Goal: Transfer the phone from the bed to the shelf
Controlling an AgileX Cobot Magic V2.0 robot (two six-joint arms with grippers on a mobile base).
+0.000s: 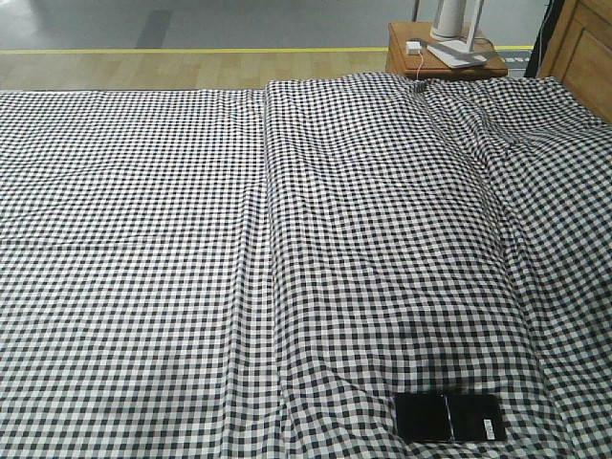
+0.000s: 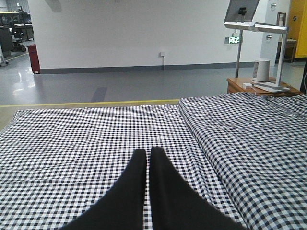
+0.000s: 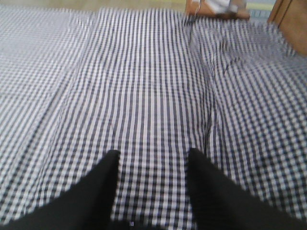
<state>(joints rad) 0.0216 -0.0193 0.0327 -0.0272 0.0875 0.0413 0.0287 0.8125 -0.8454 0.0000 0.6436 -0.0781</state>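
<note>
At the lower right of the front view, the phone (image 1: 449, 418) lies flat on the bed (image 1: 191, 239), untouched. The left hand (image 2: 147, 152) is pinched closed, empty; the right hand (image 3: 153, 158) hangs spread open over the bed, nothing between its fingers. Pickup and shelf trip all to come.

The left gripper (image 2: 147, 152) points level and forward, black jaws pressed flat together. The right gripper (image 3: 153, 154) tilts downward, jaws spread wide apart; that view is blurred.
</note>
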